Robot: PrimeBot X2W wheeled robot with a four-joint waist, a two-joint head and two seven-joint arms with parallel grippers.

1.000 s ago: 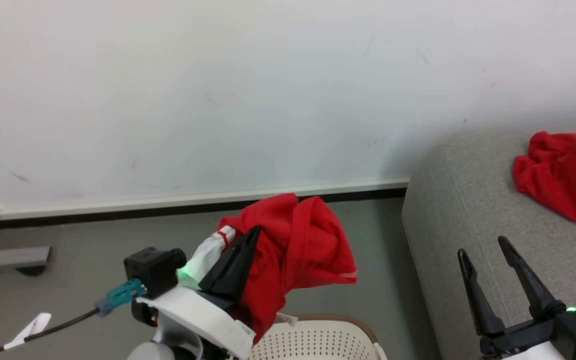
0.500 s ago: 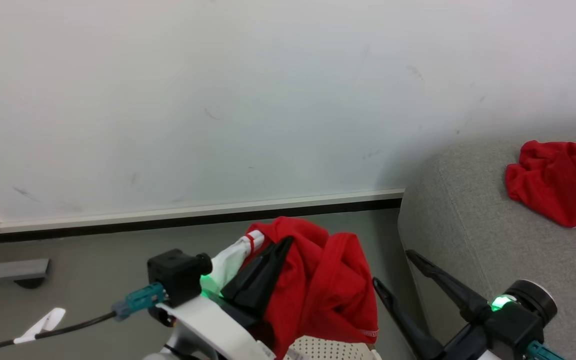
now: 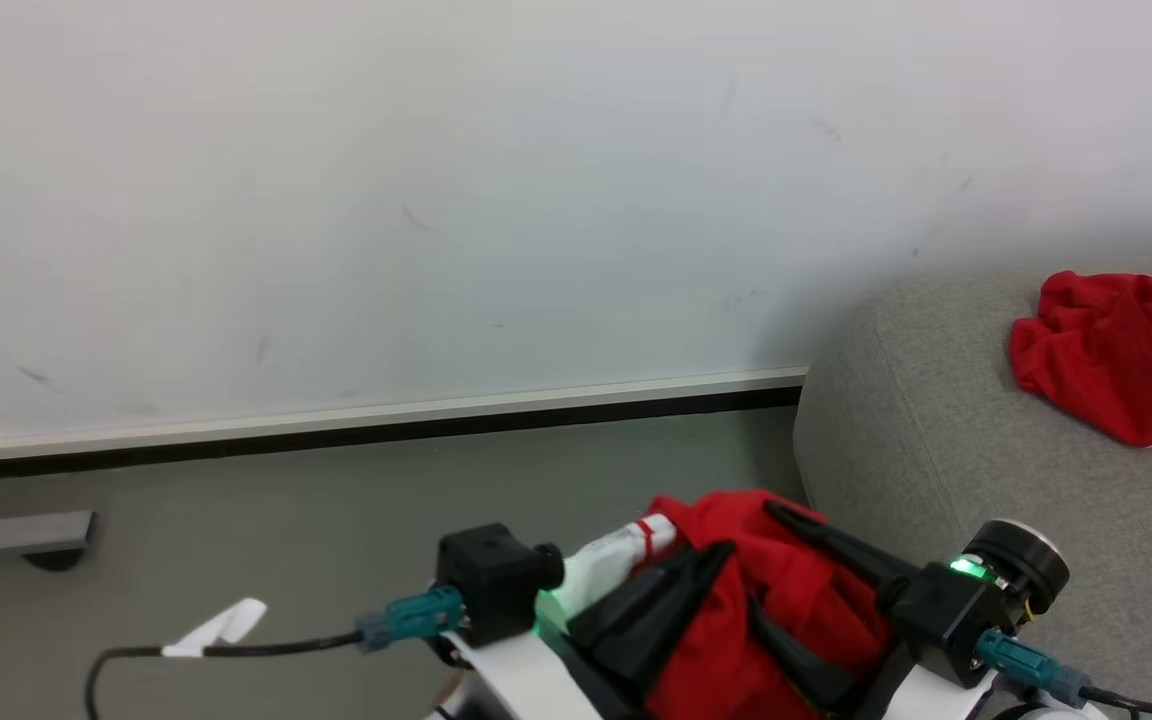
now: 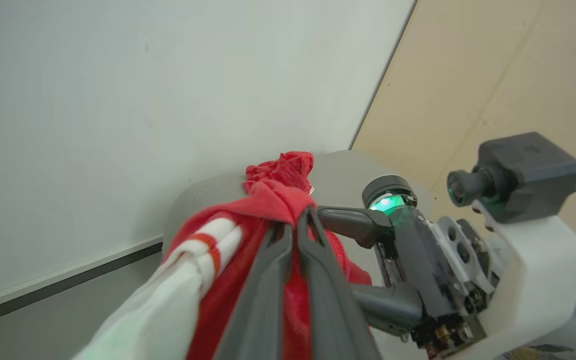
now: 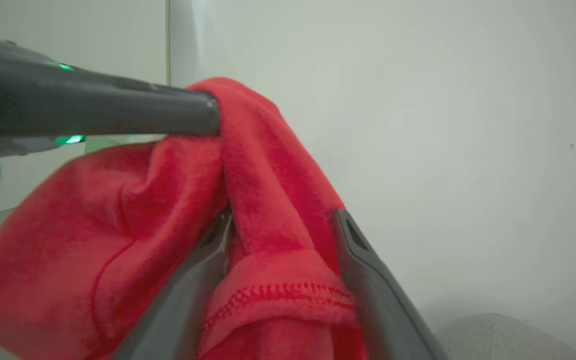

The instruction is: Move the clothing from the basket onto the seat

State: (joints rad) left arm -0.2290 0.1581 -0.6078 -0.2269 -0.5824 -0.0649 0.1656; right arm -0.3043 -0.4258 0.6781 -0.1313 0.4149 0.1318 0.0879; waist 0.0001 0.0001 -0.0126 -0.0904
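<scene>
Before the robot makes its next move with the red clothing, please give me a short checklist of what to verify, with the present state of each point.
1. Left claw shut on the clothing: ok.
2. Right claw open and astride a fold of the clothing, ready to close: ok.
3. Clothing hangs clear of the floor: cannot tell, its lower part is cut off at the picture's edge.
4. Bare room on the seat: ok, grey fabric lies bare beside the other red garment.
</scene>
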